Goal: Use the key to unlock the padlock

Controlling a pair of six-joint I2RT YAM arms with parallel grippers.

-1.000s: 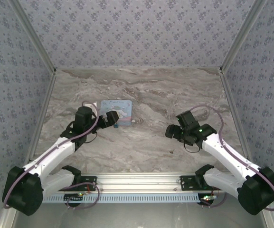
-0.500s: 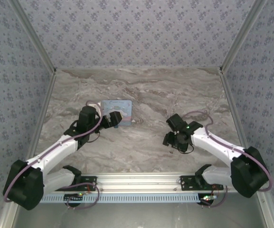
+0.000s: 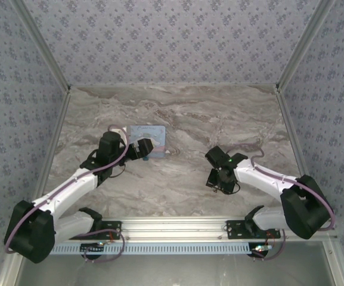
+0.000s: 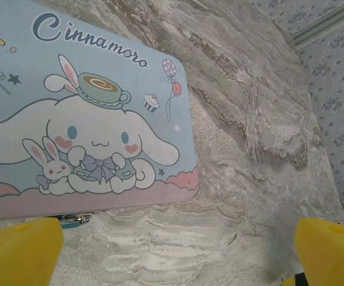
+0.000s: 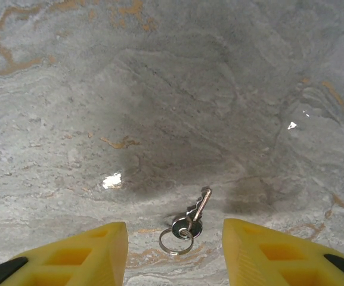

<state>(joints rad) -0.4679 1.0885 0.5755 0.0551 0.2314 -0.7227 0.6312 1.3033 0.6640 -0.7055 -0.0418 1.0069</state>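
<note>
The key (image 5: 197,215), a small metal one on a split ring, lies flat on the marble. My right gripper (image 5: 173,239) hangs low over it, open, with a yellow finger (image 5: 88,253) on each side and neither touching it. From above, the right gripper (image 3: 214,177) sits right of centre, pointing down. A sliver of the teal padlock (image 4: 76,221) with its metal shackle peeks out at the near edge of the light-blue cartoon tin (image 4: 82,113). My left gripper (image 4: 177,253) is wide open just in front of the tin and holds nothing; from above, the left gripper (image 3: 143,149) is at the tin (image 3: 154,134).
The marble tabletop (image 3: 183,113) is walled by patterned panels at the back and both sides. An aluminium rail (image 3: 172,229) with both arm bases runs along the near edge. Bare marble lies between the tin and the key.
The right arm has swung left and down toward the table, and its jaws have narrowed around the key's spot. The left gripper has edged slightly closer to the tin and stayed wide open.
</note>
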